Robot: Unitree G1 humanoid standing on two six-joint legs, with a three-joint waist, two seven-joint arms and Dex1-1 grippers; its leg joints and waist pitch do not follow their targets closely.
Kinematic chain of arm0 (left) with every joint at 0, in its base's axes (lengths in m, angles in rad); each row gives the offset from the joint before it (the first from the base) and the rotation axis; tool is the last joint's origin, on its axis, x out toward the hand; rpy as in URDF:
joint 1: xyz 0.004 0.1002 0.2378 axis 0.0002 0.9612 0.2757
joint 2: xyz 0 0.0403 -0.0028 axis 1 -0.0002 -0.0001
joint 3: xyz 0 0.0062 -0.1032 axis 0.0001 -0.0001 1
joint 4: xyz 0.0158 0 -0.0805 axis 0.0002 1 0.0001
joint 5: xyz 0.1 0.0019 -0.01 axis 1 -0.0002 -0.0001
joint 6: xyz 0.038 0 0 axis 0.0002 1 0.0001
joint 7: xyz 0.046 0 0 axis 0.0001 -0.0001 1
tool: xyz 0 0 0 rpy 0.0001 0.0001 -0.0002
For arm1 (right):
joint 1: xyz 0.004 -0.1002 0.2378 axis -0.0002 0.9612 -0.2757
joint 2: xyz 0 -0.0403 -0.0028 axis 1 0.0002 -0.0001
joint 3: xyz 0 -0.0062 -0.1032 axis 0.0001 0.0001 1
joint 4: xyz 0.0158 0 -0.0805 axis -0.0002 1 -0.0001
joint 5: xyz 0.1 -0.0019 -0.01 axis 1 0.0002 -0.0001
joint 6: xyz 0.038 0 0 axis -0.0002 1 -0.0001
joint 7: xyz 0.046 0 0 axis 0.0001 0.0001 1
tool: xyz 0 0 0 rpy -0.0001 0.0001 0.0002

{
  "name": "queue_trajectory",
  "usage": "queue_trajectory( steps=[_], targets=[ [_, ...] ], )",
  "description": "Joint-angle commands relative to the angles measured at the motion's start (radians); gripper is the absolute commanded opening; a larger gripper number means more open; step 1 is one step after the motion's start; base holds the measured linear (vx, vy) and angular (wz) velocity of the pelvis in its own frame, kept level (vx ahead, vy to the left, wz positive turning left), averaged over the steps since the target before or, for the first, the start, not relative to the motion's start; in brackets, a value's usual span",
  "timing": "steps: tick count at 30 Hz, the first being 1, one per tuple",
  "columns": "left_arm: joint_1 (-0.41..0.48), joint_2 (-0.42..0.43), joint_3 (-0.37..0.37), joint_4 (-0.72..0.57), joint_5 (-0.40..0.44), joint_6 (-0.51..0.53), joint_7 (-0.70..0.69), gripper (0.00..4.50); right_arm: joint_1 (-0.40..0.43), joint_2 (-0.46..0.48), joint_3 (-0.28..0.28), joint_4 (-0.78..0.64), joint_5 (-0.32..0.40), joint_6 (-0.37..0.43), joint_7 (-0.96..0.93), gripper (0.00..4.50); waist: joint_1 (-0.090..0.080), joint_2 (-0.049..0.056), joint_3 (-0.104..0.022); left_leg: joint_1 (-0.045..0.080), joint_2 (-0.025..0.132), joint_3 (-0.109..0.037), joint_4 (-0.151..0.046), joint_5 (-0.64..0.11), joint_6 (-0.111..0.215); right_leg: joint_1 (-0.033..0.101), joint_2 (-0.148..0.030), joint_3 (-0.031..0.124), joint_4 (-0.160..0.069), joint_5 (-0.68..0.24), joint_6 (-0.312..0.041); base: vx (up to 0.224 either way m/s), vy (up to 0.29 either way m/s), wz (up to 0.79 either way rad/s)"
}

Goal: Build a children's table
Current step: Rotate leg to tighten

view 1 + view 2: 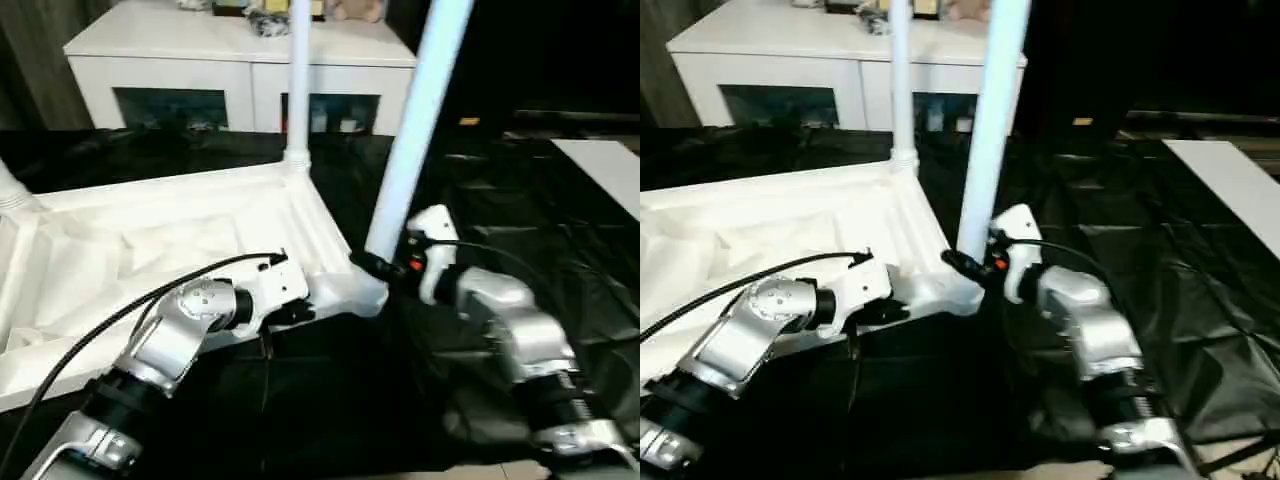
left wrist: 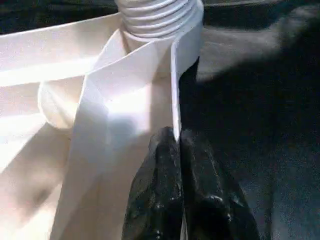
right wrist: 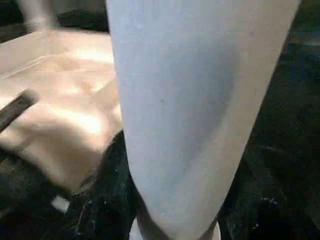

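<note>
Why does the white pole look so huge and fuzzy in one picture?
In the right wrist view the leg sits right against the camera, so it blurs; in the left eye view it is sharper, though smeared near the right gripper. In the left wrist view, shadow falls beside the tabletop rim.

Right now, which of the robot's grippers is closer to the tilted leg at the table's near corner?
Right. The right gripper is closed around the tilted leg near its base; the left gripper pinches the tabletop's rim just beside that corner.
</note>
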Motion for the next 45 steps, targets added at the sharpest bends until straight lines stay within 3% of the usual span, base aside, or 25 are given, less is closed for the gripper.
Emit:
queue_trajectory(
  steps=[1, 4, 6, 9, 12, 14, 15, 16, 20, 24, 26, 28, 31, 32, 34, 37, 40, 41, 43, 45],
  targets=[
    [-0.014, -0.036, -0.008, 0.03, 0.012, 0.037, 0.047, 0.0, 0.034, 0.004, -0.05, 0.163, -0.087, 0.043, -0.207, 1.84, -0.01, 0.017, -0.02, 0.029, 0.071, -0.062, -0.107, -0.573, -0.128, -0.019, -0.065, 0.04, -0.117, -0.494, -0.128, -0.057, 0.025, -0.12],
    [-0.059, -0.127, 0.014, 0.078, 0.022, 0.115, 0.165, 0.0, -0.004, 0.068, -0.099, 0.225, -0.096, 0.019, -0.396, 1.84, -0.024, 0.021, -0.021, 0.03, 0.07, -0.071, -0.116, -0.64, -0.15, -0.019, -0.06, 0.029, -0.12, -0.482, -0.113, -0.054, 0.042, -0.13],
    [-0.079, -0.167, 0.015, 0.093, 0.027, 0.147, 0.207, 0.0, -0.027, 0.093, -0.116, 0.262, -0.095, 0.008, -0.47, 1.84, -0.027, 0.025, -0.023, 0.04, 0.068, -0.072, -0.119, -0.68, -0.156, -0.024, -0.054, 0.024, -0.123, -0.452, -0.111, -0.049, 0.058, -0.1],
    [-0.111, -0.243, 0.005, 0.108, 0.031, 0.197, 0.262, 0.0, -0.076, 0.129, -0.13, 0.336, -0.108, -0.024, -0.585, 1.84, -0.036, 0.033, -0.021, 0.032, 0.065, -0.076, -0.126, -0.704, -0.154, -0.02, -0.055, 0.02, -0.126, -0.407, -0.11, -0.019, 0.04, -0.09],
    [-0.137, -0.311, -0.005, 0.119, 0.039, 0.231, 0.301, 0.0, -0.131, 0.163, -0.151, 0.415, -0.106, -0.054, -0.69, 1.84, -0.045, 0.032, -0.023, 0.03, 0.064, -0.076, -0.131, -0.712, -0.154, -0.016, -0.052, 0.016, -0.127, -0.342, -0.109, -0.014, 0.037, -0.1],
    [-0.15, -0.338, -0.011, 0.124, 0.043, 0.247, 0.321, 0.0, -0.159, 0.176, -0.155, 0.454, -0.115, -0.078, -0.741, 1.84, -0.044, 0.026, -0.022, 0.043, 0.059, -0.069, -0.123, -0.717, -0.135, -0.031, -0.055, 0.019, -0.138, -0.369, -0.108, 0.0, 0.0, 0.0],
    [-0.153, -0.344, -0.011, 0.124, 0.043, 0.254, 0.328, 0.0, -0.169, 0.178, -0.151, 0.468, -0.125, -0.089, -0.756, 1.84, -0.044, 0.027, -0.022, 0.043, 0.059, -0.068, -0.121, -0.716, -0.131, -0.031, -0.057, 0.02, -0.139, -0.375, -0.107, 0.0, 0.0, 0.0],
    [-0.156, -0.345, -0.012, 0.125, 0.045, 0.258, 0.336, 0.0, -0.178, 0.18, -0.148, 0.482, -0.13, -0.095, -0.767, 1.84, -0.045, 0.022, -0.023, 0.036, 0.059, -0.069, -0.12, -0.698, -0.119, -0.027, -0.061, 0.022, -0.14, -0.383, -0.106, 0.0, 0.0, 0.0],
    [-0.157, -0.312, -0.009, 0.129, 0.054, 0.257, 0.338, 0.0, -0.197, 0.188, -0.147, 0.514, -0.132, -0.114, -0.765, 1.84, -0.044, 0.02, -0.026, 0.025, 0.059, -0.066, -0.119, -0.628, -0.095, -0.023, -0.063, 0.029, -0.135, -0.33, -0.117, 0.0, 0.0, 0.0],
    [-0.155, -0.283, -0.001, 0.134, 0.062, 0.245, 0.33, 0.0, -0.211, 0.201, -0.161, 0.504, -0.081, -0.18, -0.658, 1.84, -0.041, 0.021, -0.027, 0.023, 0.061, -0.059, -0.117, -0.579, -0.077, -0.02, -0.062, 0.034, -0.13, -0.274, -0.14, 0.0, 0.0, 0.0],
    [-0.156, -0.275, 0.004, 0.138, 0.064, 0.24, 0.328, 0.0, -0.216, 0.203, -0.162, 0.501, -0.066, -0.217, -0.616, 2.54, -0.041, 0.023, -0.029, 0.017, 0.062, -0.059, -0.117, -0.548, -0.07, -0.014, -0.062, 0.034, -0.126, -0.249, -0.152, 0.0, 0.0, 0.0],
    [-0.155, -0.256, 0.006, 0.135, 0.066, 0.225, 0.321, 0.0, -0.217, 0.2, -0.163, 0.477, -0.051, -0.251, -0.568, 2.56, -0.04, 0.022, -0.032, 0.018, 0.063, -0.056, -0.116, -0.533, -0.066, -0.015, -0.061, 0.034, -0.125, -0.241, -0.159, 0.0, 0.0, 0.0],
    [-0.148, -0.219, 0.005, 0.126, 0.06, 0.175, 0.296, 0.0, -0.209, 0.185, -0.156, 0.418, -0.027, -0.268, -0.476, 2.87, -0.03, 0.021, -0.045, 0.008, 0.067, -0.05, -0.109, -0.422, -0.037, -0.004, -0.061, 0.036, -0.114, -0.129, -0.187, 0.0, 0.0, 0.0],
    [-0.145, -0.209, 0.002, 0.124, 0.058, 0.156, 0.284, 0.0, -0.207, 0.181, -0.154, 0.404, -0.02, -0.266, -0.447, 2.87, -0.026, 0.017, -0.045, -0.002, 0.066, -0.042, -0.105, -0.344, 0.004, -0.002, -0.059, 0.034, -0.111, -0.087, -0.206, 0.0, 0.0, 0.0],
    [-0.139, -0.192, -0.003, 0.116, 0.057, 0.14, 0.268, 0.0, -0.199, 0.173, -0.154, 0.368, -0.004, -0.247, -0.403, 3.11, -0.021, 0.02, -0.047, -0.006, 0.068, -0.038, -0.101, -0.311, 0.017, -0.002, -0.062, 0.035, -0.111, -0.111, -0.213, 0.012, -0.028, -0.02],
    [-0.126, -0.17, 0.001, 0.098, 0.048, 0.133, 0.243, 0.0, -0.174, 0.145, -0.135, 0.288, 0.007, -0.214, -0.329, 3.34, -0.011, 0.023, -0.052, -0.004, 0.071, -0.029, -0.093, -0.217, 0.025, -0.003, -0.059, 0.033, -0.1, -0.018, -0.234, 0.018, -0.038, -0.02],
    [-0.094, -0.112, -0.007, 0.06, 0.01, 0.06, 0.132, 0.0, -0.092, 0.057, -0.08, 0.099, 0.058, -0.131, -0.139, 3.54, 0.005, 0.026, -0.053, -0.009, 0.072, -0.022, -0.084, -0.107, 0.068, 0.009, -0.055, 0.029, -0.083, 0.106, -0.262, 0.019, -0.011, -0.02],
    [-0.078, -0.077, -0.012, 0.044, -0.009, 0.027, 0.078, 0.0, -0.04, -0.004, -0.051, -0.005, 0.089, -0.08, -0.034, 3.59, 0.014, 0.028, -0.052, -0.005, 0.074, -0.022, -0.081, -0.081, 0.078, 0.009, -0.051, 0.03, -0.08, 0.143, -0.263, 0.0, 0.0, 0.0],
    [-0.07, -0.054, -0.019, 0.038, -0.02, -0.01, 0.041, 0.0, -0.013, -0.04, -0.035, -0.058, 0.102, -0.054, 0.025, 3.89, 0.02, 0.027, -0.054, -0.004, 0.075, -0.022, -0.08, -0.072, 0.084, 0.013, -0.049, 0.029, -0.075, 0.174, -0.263, 0.0, 0.0, 0.0],
    [-0.054, -0.021, -0.031, 0.016, -0.045, -0.043, -0.031, 0.0, 0.018, -0.093, -0.017, -0.109, 0.112, -0.019, 0.097, 4.01, 0.017, 0.029, -0.053, -0.001, 0.072, -0.018, -0.079, -0.083, 0.085, 0.007, -0.047, 0.029, -0.076, 0.171, -0.286, 0.0, 0.0, 0.0]
  ],
)
